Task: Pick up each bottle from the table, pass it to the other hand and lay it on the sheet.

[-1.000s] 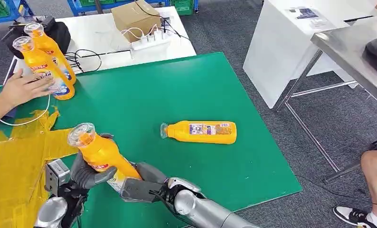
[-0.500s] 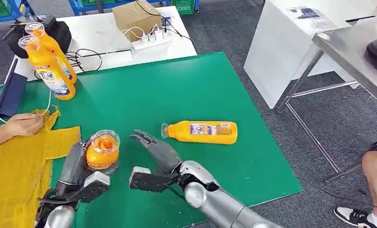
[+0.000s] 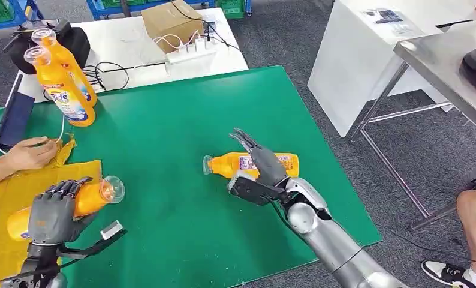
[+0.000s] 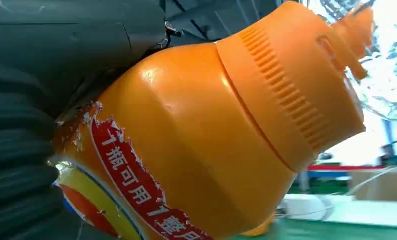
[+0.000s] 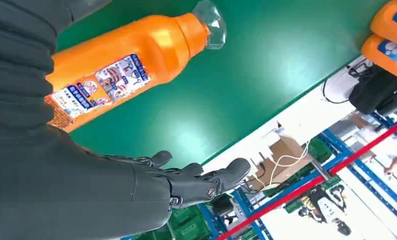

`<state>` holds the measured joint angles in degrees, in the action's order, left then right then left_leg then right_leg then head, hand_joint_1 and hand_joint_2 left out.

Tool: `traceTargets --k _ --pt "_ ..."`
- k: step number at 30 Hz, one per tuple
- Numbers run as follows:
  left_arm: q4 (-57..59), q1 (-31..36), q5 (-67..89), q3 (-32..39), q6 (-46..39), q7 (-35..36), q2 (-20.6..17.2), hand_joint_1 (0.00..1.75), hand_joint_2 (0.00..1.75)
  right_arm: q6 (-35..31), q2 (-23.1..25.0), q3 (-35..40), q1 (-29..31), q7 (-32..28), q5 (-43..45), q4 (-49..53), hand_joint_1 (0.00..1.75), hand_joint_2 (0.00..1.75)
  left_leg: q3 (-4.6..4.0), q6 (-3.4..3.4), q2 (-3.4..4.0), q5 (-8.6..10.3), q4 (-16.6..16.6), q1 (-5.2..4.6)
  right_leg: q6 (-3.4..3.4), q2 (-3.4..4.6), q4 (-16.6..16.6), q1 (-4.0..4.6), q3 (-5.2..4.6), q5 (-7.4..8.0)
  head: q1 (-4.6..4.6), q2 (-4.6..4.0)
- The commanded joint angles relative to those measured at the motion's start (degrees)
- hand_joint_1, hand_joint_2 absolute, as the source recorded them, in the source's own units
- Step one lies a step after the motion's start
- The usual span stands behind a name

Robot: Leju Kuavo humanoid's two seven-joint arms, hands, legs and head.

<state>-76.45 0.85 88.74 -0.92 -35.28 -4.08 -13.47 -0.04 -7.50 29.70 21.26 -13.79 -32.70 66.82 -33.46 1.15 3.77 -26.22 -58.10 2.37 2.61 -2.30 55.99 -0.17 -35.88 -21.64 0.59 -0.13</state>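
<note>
Left hand (image 3: 54, 213) grips an orange bottle (image 3: 74, 206) over the yellow sheet (image 3: 8, 192), lower left. I'd lower it flat before letting go. Right hand (image 3: 261, 167), fingers spread and empty, hovers over the lying bottle (image 3: 283, 165) mid-frame on the green mat (image 3: 163, 120).

The green table (image 3: 181, 126) carries a lying bottle (image 3: 283, 165) and yellow sheet (image 3: 2, 204).

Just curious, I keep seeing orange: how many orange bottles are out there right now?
4. Two upright bottles stand at the table's far left, one lying bottle rests on the green mat under the right hand, and the left hand holds one held bottle over the yellow sheet.
</note>
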Motion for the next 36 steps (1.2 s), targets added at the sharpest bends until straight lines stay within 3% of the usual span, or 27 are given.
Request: traceTargets --k 1,5,6,7,9,11,15,18,19,21,22,23,24,27,30,33,36 --pt "34.8 14.2 1.3 -13.1 -0.3 10.7 -9.7 1.75 1.75 6.0 -4.2 3.4 11.4 4.1 1.7 -12.3 0.0 1.75 0.23 -0.13 -0.25 0.05 0.1 -0.1 -0.06 0.1 0.0 -0.12 0.14 -0.02 0.0 0.0" --pt "48.3 20.4 1.1 -13.2 1.6 6.0 -7.9 1.75 1.75 11.2 -4.8 8.2 18.8 5.6 2.0 -22.9 0.0 1.75 0.27 -0.18 -0.24 0.14 0.1 -0.2 -0.05 0.17 0.1 -0.23 0.13 0.03 0.0 0.0" --pt "49.3 21.2 0.5 -12.7 1.6 4.1 -7.5 0.0 1.75 12.6 -4.8 9.3 19.8 5.9 2.0 -24.9 0.0 1.75 0.2 -0.13 -0.17 0.12 0.1 -0.16 -0.03 0.13 0.1 -0.19 0.1 0.03 0.02 0.0" --pt "51.7 23.0 -0.7 -11.4 3.0 1.7 -6.6 0.0 0.0 14.9 -5.0 11.5 21.6 6.7 2.3 -28.7 0.0 1.75 0.29 -0.19 -0.25 0.14 0.1 -0.22 -0.04 0.16 0.1 -0.25 0.16 0.02 0.0 0.0" --pt "54.0 26.6 -0.2 -11.6 5.5 0.4 -5.2 0.0 0.0 19.9 -5.6 15.6 24.3 9.1 2.4 -34.2 0.0 1.75 0.31 -0.25 -0.36 0.19 0.1 -0.23 -0.03 0.14 0.1 -0.27 0.21 0.03 0.0 0.0" --pt "55.0 30.1 -4.8 -10.4 8.0 -7.6 -3.6 0.0 0.0 24.3 -8.0 20.2 25.5 9.1 2.9 -37.8 0.0 1.75 0.29 -0.25 -0.6 0.27 0.1 -0.26 -0.03 -0.04 0.1 -0.3 0.26 0.02 0.02 0.0" --pt "54.4 31.1 -5.3 -10.9 8.9 -8.2 -3.4 0.0 0.0 23.7 -8.8 21.7 25.0 8.2 2.9 -38.7 0.0 1.75 0.19 -0.27 -1.01 0.42 0.1 -0.34 0.0 -0.63 0.2 -0.37 0.27 0.03 -0.02 0.0" --pt "53.4 31.9 -12.6 -8.9 10.2 -15.7 -1.9 0.0 0.0 20.4 -8.8 24.6 23.1 9.3 1.8 -40.1 0.0 1.75 0.12 -0.31 -1.25 0.49 0.1 -0.37 0.01 -0.72 0.2 -0.41 0.29 0.04 0.0 0.0" --pt "52.0 32.2 -19.1 -6.5 12.6 -21.9 -0.7 0.0 0.0 20.5 -8.6 26.1 22.4 9.3 0.9 -41.6 0.0 1.75 0.1 -0.21 -1.16 0.5 0.1 -0.31 0.01 -0.78 0.2 -0.33 0.29 0.04 0.0 0.0" --pt "50.7 33.7 -25.7 -4.2 16.2 -27.4 1.4 0.0 0.0 22.1 -9.3 28.4 20.8 9.3 -0.6 -43.0 0.0 1.75 0.14 -0.21 -1.26 0.52 0.1 -0.32 0.01 -0.86 0.1 -0.34 0.35 0.02 0.0 0.0" --pt "49.6 34.7 -31.6 -2.0 20.7 -31.7 3.2 0.0 0.0 21.1 -9.6 29.1 18.8 8.9 -1.3 -44.0 0.66 1.75 0.13 -0.23 -1.41 0.54 0.1 -0.34 0.0 -0.95 0.1 -0.37 0.39 0.01 0.0 0.0" --pt "48.4 35.3 -36.1 -0.4 24.0 -34.3 4.7 0.0 0.0 20.4 -9.7 29.5 17.0 8.7 -1.8 -44.8 1.75 1.75 0.09 -0.16 -1.3 0.52 0.0 -0.28 0.02 -0.98 0.1 -0.29 0.34 0.02 -0.02 0.0" --pt "46.9 35.4 -37.9 -0.5 25.4 -34.3 5.5 0.0 0.0 18.6 -9.6 29.7 15.5 8.7 -2.2 -45.5 1.75 1.75 0.2 -0.25 -1.68 0.57 0.1 -0.29 0.0 -1.18 0.0 -0.31 0.5 -0.02 0.0 0.0" --pt "46.1 34.9 -38.4 -1.0 25.7 -33.7 5.4 0.0 0.0 18.6 -9.4 29.8 15.6 8.5 -2.2 -45.7 1.75 1.75 0.41 -0.29 -1.67 0.59 0.2 -0.27 0.0 -1.24 -0.1 -0.29 0.73 0.0 0.0 0.0" --pt "36.7 31.7 -60.2 4.4 38.9 -35.9 7.5 0.0 0.0 15.9 -7.8 27.0 13.6 9.6 -1.4 -46.4 1.75 1.75 0.67 -0.23 -1.23 0.46 0.1 -0.22 0.0 -0.9 -0.1 -0.24 0.88 0.06 0.02 0.0" --pt "25.2 26.2 -76.8 12.1 50.6 -32.2 8.5 0.0 0.0 8.1 -2.0 15.9 13.3 8.8 6.8 -46.2 1.75 1.75 0.86 -0.23 -1.15 0.45 0.2 -0.24 -0.03 -0.74 -0.1 -0.25 0.94 0.08 0.0 0.0" --pt "11.5 17.0 -88.3 18.3 58.7 -27.9 9.2 0.0 0.0 0.8 5.0 2.6 12.3 -1.4 16.5 -38.5 1.75 1.75 1.02 -0.27 -0.56 0.37 0.2 -0.26 -0.08 -0.09 -0.1 -0.3 0.93 0.18 0.02 0.0"
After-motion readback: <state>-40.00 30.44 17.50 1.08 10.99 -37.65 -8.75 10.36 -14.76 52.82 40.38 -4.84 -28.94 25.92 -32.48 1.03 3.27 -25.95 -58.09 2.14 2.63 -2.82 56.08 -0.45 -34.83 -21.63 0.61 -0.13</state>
